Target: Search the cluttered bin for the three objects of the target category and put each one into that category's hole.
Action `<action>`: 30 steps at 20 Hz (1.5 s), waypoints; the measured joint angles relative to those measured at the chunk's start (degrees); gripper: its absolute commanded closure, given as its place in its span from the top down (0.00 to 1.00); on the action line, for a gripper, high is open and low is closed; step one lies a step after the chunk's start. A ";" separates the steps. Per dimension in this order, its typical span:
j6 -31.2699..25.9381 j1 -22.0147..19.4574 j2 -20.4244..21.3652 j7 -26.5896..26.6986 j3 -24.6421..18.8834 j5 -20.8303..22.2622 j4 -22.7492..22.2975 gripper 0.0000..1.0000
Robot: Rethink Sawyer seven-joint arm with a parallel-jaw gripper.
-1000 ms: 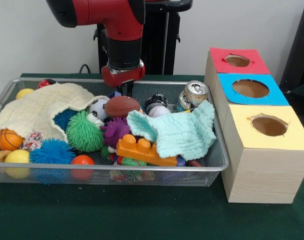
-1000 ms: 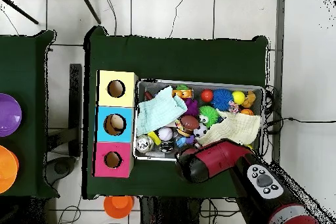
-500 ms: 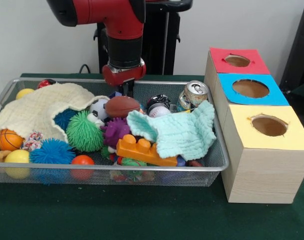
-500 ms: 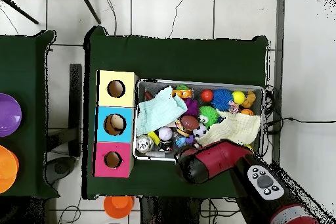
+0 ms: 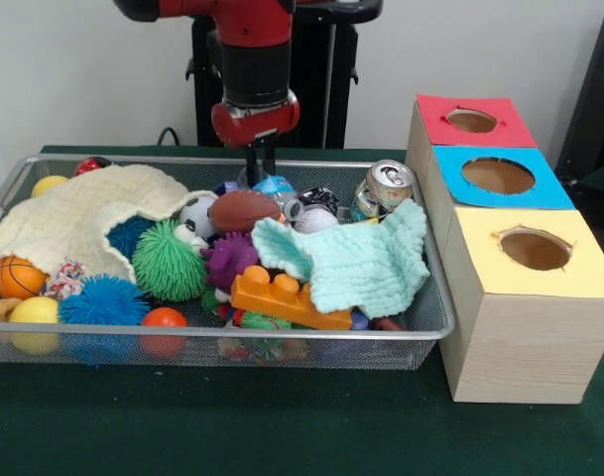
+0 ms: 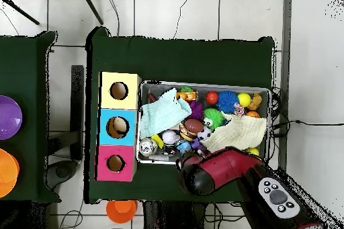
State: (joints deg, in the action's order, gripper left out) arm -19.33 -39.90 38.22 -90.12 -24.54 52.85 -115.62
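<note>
Front view: the red and black arm point(image 5: 252, 50) descends from above, and its tool point(image 5: 259, 171) hangs over the far rim of the wire mesh bin point(image 5: 282, 342), right at a clear plastic bottle with a light blue label. Whether the tool's fingers stand apart or together cannot be told. The bin rests on the green worktop point(image 5: 232, 426). Inside it, a cream cloth point(image 5: 78, 213) covers the left part and a mint cloth point(image 5: 356, 263) lies at the right. Between the two cloths sit a brown toy football point(image 5: 242, 210), a small soccer ball point(image 5: 195, 213), a baseball point(image 5: 314, 220), a green spiky ball point(image 5: 168, 263), a purple spiky toy point(image 5: 227, 258) and an orange building brick point(image 5: 282, 297). A drink can point(image 5: 383, 188) leans at the far right corner. At the left end lie a small basketball point(image 5: 16, 278), a yellow ball point(image 5: 34, 319), a blue spiky ball point(image 5: 103, 302) and an orange ball point(image 5: 164, 322). Beside the bin stands a wooden box point(image 5: 520, 337) with three holes, topped red point(image 5: 472, 120), blue point(image 5: 498, 176) and yellow point(image 5: 535, 249).

Overhead view: the arm point(image 6: 222, 169) covers the bin's point(image 6: 205, 84) lower edge and hides the tool. The mint cloth point(image 6: 163, 113) lies next to the box point(image 6: 119, 127), the cream cloth point(image 6: 243, 130) toward the opposite end, and the football point(image 6: 192, 127) between them
</note>
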 measured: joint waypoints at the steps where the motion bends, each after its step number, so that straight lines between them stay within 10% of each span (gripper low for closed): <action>1: -0.01 -0.46 0.87 0.00 -0.59 -0.34 -0.67 0.00; 16: -1.21 -7.39 16.43 0.00 -10.88 -10.68 -8.06 0.00; 30: -5.86 -3.27 25.97 0.00 -15.39 -17.94 -10.44 0.00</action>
State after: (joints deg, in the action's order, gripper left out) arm -25.19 -43.18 64.19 -90.12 -39.92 34.91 -126.05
